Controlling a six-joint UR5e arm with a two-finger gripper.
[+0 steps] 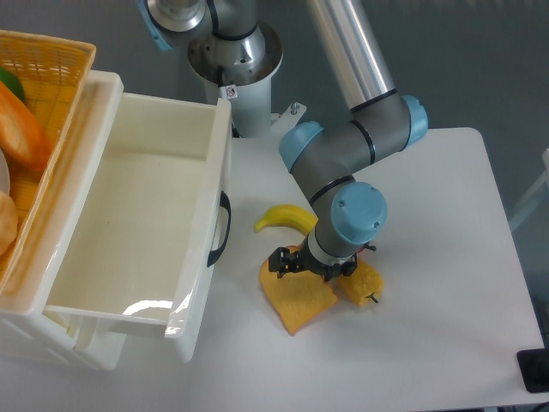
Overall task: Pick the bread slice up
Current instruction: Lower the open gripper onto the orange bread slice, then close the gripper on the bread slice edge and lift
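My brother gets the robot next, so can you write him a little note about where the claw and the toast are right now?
Claw: low over the upper edge of the flat orange-yellow toy bread slice; the fingertips show on both sides of the wrist, spread open.
Bread slice: lying flat on the white table, right of the open white drawer.
Close neighbours: curved yellow banana just above it, lumpy yellow pepper at its right.
Done: the claw is positioned at the slice.
Left: grip the slice only, then lift it.
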